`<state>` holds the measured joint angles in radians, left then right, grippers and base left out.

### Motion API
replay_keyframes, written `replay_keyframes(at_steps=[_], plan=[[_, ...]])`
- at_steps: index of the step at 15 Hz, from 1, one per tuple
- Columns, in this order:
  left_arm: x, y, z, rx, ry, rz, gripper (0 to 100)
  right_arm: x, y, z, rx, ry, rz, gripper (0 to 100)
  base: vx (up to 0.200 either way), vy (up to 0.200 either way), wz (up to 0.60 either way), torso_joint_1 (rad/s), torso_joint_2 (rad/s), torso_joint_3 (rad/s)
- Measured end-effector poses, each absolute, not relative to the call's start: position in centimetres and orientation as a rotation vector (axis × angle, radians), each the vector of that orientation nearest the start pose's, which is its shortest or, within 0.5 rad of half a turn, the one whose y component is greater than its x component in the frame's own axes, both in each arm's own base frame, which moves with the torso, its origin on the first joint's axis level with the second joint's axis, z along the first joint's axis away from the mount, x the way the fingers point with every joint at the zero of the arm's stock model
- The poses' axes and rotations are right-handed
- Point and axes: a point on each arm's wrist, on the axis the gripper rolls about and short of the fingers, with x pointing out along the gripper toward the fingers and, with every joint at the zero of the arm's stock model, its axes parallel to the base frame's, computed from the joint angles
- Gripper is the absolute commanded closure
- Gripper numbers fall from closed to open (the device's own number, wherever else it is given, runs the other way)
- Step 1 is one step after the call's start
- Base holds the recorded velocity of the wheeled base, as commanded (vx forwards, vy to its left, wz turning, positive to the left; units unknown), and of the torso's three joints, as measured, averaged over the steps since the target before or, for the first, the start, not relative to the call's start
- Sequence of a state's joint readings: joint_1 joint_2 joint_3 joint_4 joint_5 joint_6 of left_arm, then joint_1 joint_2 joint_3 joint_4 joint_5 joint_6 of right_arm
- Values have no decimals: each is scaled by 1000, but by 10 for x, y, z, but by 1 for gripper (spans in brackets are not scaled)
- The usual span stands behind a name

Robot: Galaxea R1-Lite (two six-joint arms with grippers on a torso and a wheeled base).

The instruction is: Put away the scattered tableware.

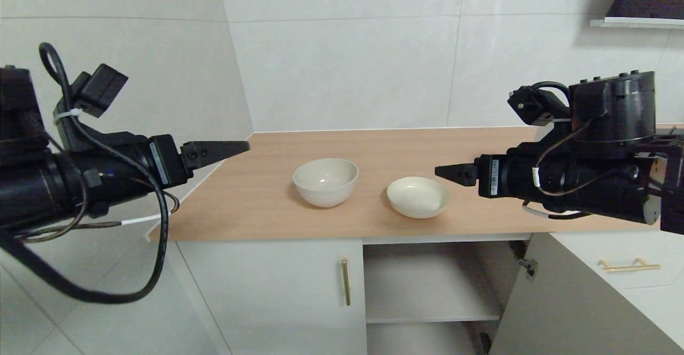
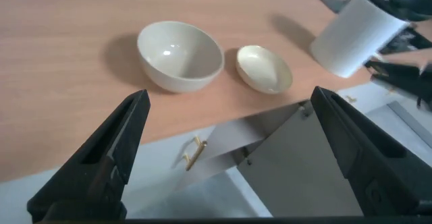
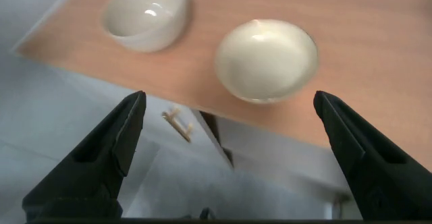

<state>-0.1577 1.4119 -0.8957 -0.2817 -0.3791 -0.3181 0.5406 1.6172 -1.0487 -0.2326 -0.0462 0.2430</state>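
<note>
Ceramic, off-white: the shallow bowl (image 1: 418, 197) sits upright near the front edge of the countertop (image 1: 256, 194), with the deeper bowl (image 1: 325, 182) just beside it, not touching. The right gripper (image 1: 444, 171) hovers above the countertop next to the shallow bowl, fingers spread wide and empty. The left gripper (image 1: 238, 148) hangs over the countertop's left end, likewise spread and empty. Under the countertop, the cabinet (image 1: 427, 312) stands open. Recommended grasp: one finger inside the rim, one outside; pinch firmly; lift level.

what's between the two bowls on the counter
Just bare countertop lies between the deep bowl and the shallow bowl; the head view shows the gap.
</note>
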Motion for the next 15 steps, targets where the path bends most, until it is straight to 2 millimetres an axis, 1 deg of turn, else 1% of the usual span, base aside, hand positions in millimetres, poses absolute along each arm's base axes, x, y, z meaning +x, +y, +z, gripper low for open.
replay_keyframes(at_steps=[2,4,5,7,9,12,14,15], plan=[[247,-54,260,-384,423,-453,0,267,151,238,162,430,347,0,0,0,0,0,0,0],[260,-75,264,-489,494,-440,0,279,152,236,150,421,216,0,0,0,0,0,0,0],[268,-83,262,-506,506,-409,0,285,154,233,145,416,178,0,0,0,0,0,0,0],[291,-96,250,-508,505,-261,0,293,158,227,139,421,158,0,0,0,0,0,0,0],[318,-108,235,-508,495,-134,0,297,160,222,134,433,155,0,0,0,0,0,0,0],[349,-122,205,-489,517,-95,0,300,161,218,128,445,152,0,0,0,0,0,0,0],[365,-127,186,-482,519,-91,0,301,162,215,124,452,150,0,0,0,0,0,0,0],[370,-129,177,-478,534,-86,0,301,162,214,124,454,150,0,0,0,0,0,0,0]])
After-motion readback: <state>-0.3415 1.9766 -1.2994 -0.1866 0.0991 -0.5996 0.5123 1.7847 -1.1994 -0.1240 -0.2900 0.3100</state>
